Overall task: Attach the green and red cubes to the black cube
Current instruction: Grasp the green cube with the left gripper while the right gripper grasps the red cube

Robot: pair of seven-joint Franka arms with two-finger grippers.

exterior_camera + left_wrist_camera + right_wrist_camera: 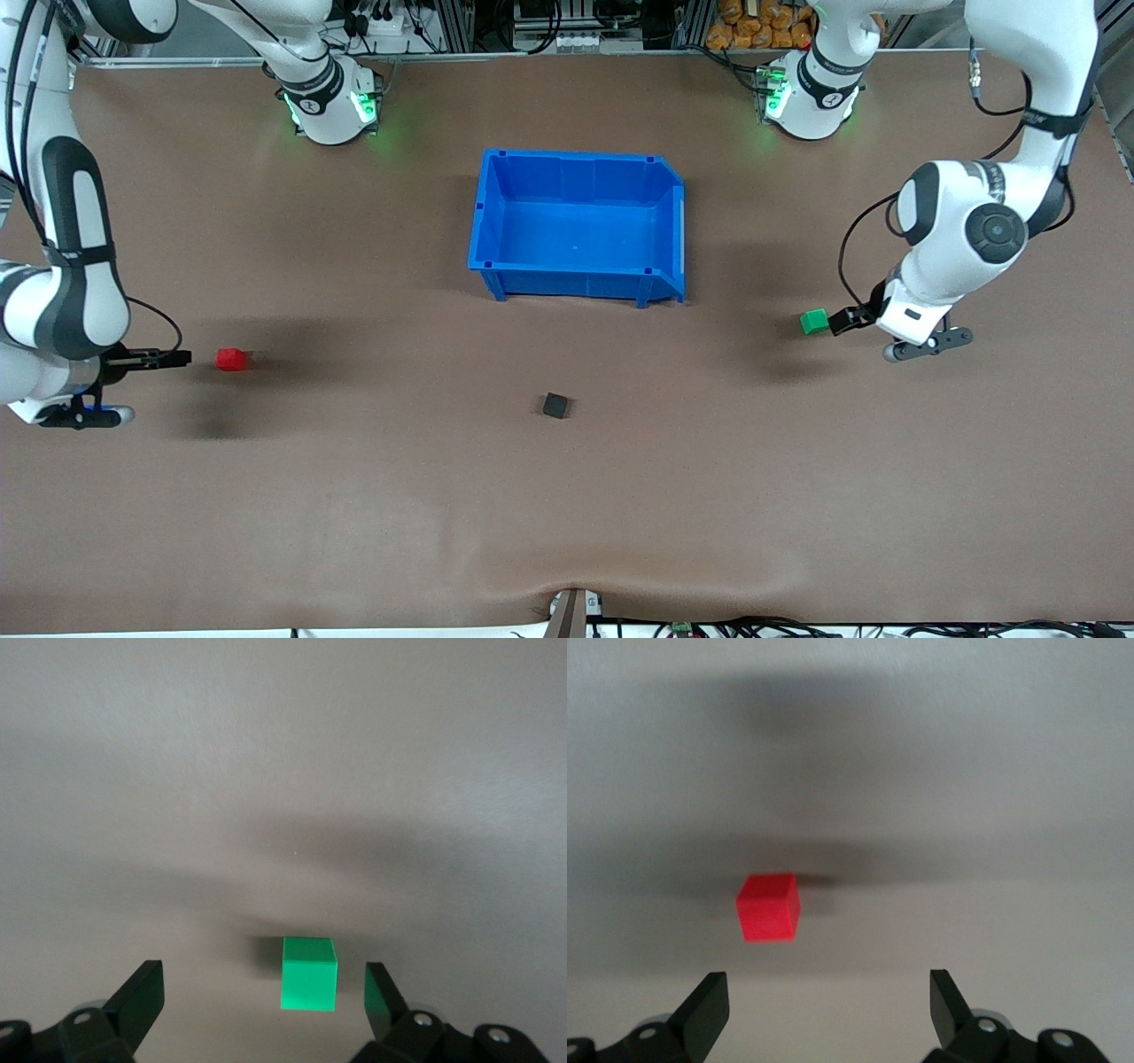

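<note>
Front view: three cubes (one black (555,405)).

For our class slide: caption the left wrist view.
Open left gripper approaches a small bright green cube resting on the table.

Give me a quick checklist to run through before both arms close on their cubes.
1. Left tool open: ok, fingers spread.
2. Green cube between the left tool's fingers: not ok, sits close to one finger, off centre.
3. Right tool open: ok.
4. Red cube between the right tool's fingers: not ok, still ahead of the fingertips.
5. Black cube free on the table: ok, nearer the front camera than the blue bin, nothing touching it.
6. Red and green cubes attached to black: not ok, all three lie apart.
</note>
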